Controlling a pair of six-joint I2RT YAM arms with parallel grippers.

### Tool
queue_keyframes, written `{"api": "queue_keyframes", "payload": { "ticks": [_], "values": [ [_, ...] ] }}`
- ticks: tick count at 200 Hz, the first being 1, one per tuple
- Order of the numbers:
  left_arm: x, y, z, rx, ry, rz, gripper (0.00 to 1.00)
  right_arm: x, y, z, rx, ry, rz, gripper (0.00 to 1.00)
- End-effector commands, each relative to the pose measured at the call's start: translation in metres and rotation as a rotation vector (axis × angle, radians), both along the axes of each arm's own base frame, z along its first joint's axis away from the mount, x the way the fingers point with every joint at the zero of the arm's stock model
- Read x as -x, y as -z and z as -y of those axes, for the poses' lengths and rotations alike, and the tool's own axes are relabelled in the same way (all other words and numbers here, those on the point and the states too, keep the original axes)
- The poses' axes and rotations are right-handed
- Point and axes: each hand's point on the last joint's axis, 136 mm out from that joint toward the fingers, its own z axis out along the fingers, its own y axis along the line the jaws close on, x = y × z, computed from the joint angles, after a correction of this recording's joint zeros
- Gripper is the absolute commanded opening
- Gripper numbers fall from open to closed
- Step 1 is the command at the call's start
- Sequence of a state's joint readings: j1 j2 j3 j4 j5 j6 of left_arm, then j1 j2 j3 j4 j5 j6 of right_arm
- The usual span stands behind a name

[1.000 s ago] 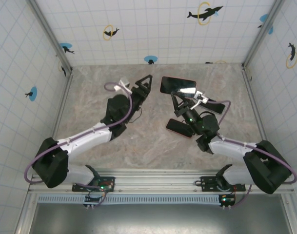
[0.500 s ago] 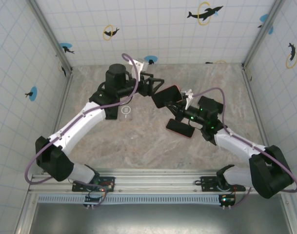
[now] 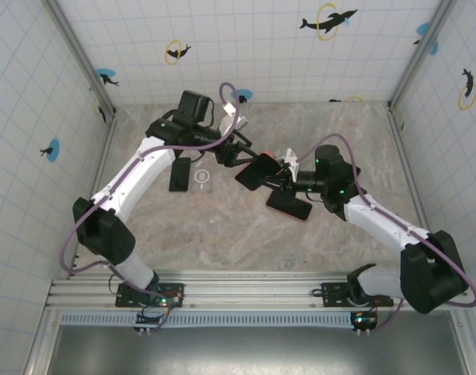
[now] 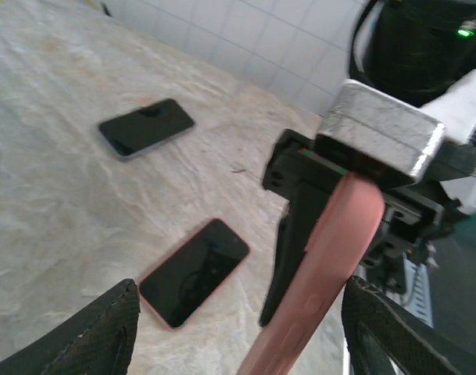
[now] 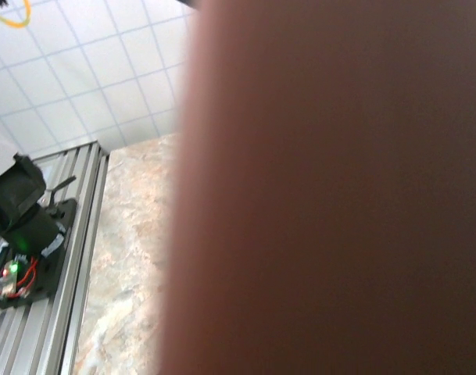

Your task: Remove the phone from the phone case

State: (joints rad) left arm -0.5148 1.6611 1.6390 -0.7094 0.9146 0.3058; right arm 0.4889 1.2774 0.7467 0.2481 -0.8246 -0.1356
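TOP EXTERNAL: my right gripper is clamped on the pink phone case, phone inside, above the tabletop; my left gripper sits at its left end | LEFT WRIST: my fingers stand apart, straddling the case edge without contact | RIGHT WRIST: blurred pink case close to the lens.

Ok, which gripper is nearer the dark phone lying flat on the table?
Left. The left gripper hangs open just right of the dark phone, beside the raised pink-cased phone that the right gripper clamps; the right gripper is farther right, beyond it.
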Motion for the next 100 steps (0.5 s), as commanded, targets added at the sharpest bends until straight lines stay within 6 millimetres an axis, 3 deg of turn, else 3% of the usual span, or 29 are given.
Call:
{"api": "queue_keyframes", "payload": {
  "ticks": [1,62,100],
  "values": [
    [0.022,-0.002,0.000,0.031,0.117,-0.059,0.66,0.005,-0.018,-0.007,-0.008,-0.097,0.086,0.07],
    [0.031,0.000,0.006,0.050,0.163,-0.047,0.58,0.002,-0.024,-0.016,-0.011,-0.139,0.078,0.07],
    [0.036,0.003,0.012,0.035,0.179,-0.033,0.42,0.001,-0.026,-0.021,-0.003,-0.156,0.074,0.07]
  ]
}}
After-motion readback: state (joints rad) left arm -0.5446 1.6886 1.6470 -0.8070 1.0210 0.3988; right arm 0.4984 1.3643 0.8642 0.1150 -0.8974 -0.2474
